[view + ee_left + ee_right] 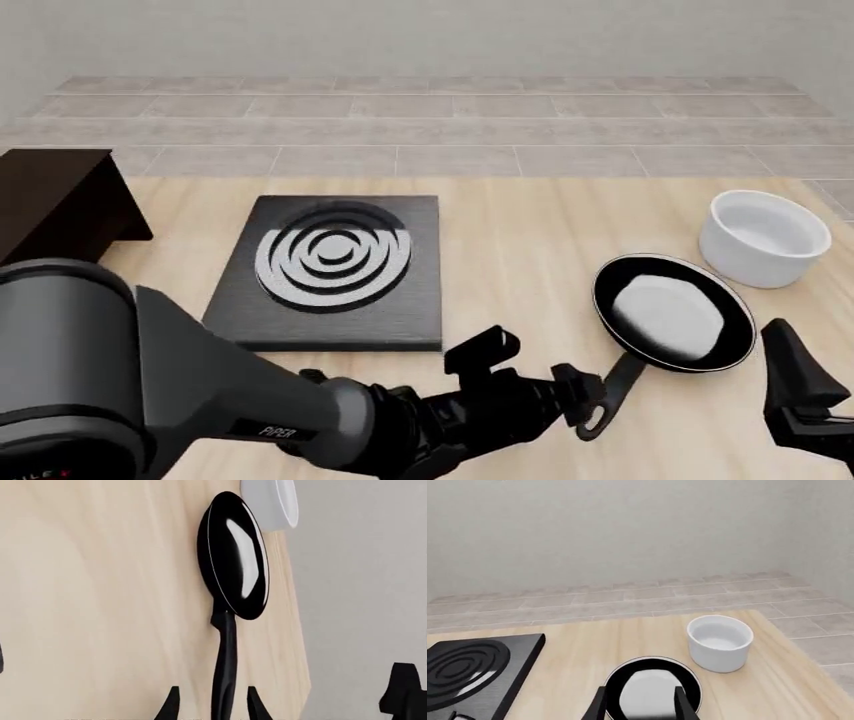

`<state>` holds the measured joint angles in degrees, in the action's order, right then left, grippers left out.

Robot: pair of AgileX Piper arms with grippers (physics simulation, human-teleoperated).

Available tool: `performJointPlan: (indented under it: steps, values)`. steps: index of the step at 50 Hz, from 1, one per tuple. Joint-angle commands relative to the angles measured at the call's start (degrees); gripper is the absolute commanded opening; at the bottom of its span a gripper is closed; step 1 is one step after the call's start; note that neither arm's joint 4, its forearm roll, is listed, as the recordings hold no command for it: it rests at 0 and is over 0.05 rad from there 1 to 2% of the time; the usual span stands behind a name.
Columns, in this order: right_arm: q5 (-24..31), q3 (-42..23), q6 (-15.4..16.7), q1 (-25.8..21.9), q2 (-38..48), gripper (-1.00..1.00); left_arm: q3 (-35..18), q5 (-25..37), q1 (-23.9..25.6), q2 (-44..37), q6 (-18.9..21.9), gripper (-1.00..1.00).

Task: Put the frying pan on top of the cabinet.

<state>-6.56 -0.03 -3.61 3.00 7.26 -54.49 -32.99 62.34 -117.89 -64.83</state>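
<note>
On the table [534, 215], the cabinet [54, 200] stands at the far left. The stove plate [334, 270] lies right of it, near the middle. The pan [671, 312] sits right of the plate, its handle pointing toward the near edge. The bowl [767, 238] stands just behind and right of the pan.

The front camera looks forward and down over the whole table [534, 220]. The left wrist camera sits close behind the frying pan [235, 555], sighting along its handle. The right wrist camera hangs above the pan, facing the back wall. All three share the pan and the white bowl [719, 642].
</note>
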Motion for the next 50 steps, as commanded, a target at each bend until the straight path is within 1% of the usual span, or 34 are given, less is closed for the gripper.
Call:
performJointPlan:
  steps: [1, 6, 11, 18, 23, 37, 50]
  values:
    - [-0.5, 0.0, -0.5, 0.1, 0.4, 1.00, -0.5, -0.5, 1.2, -1.4, -0.8, 1.00]
    - [0.1, 0.0, -0.7, 0.1, -0.2, 1.00, -0.9, -0.7, 1.4, -1.9, -1.1, 1.00]
    - [0.2, 0.0, -0.8, 0.0, -0.5, 1.00, -1.1, -1.9, 2.3, -2.8, -2.8, 1.00]
    - [0.2, 0.0, -1.1, 0.2, -0.5, 1.00, -2.3, -1.7, 3.0, -3.9, -2.7, 1.00]
    - [0.1, 0.0, -1.3, 0.2, -0.4, 1.00, -2.4, -2.5, 3.3, -4.6, -3.8, 1.00]
    - [-1.1, 0.0, -2.0, 0.1, 0.8, 1.00, -4.1, -2.3, 3.7, -5.8, -3.6, 1.00]
    - [-1.6, 0.0, -2.2, 0.2, 1.4, 1.00, -4.6, -2.6, 4.4, -6.1, -4.0, 1.00]
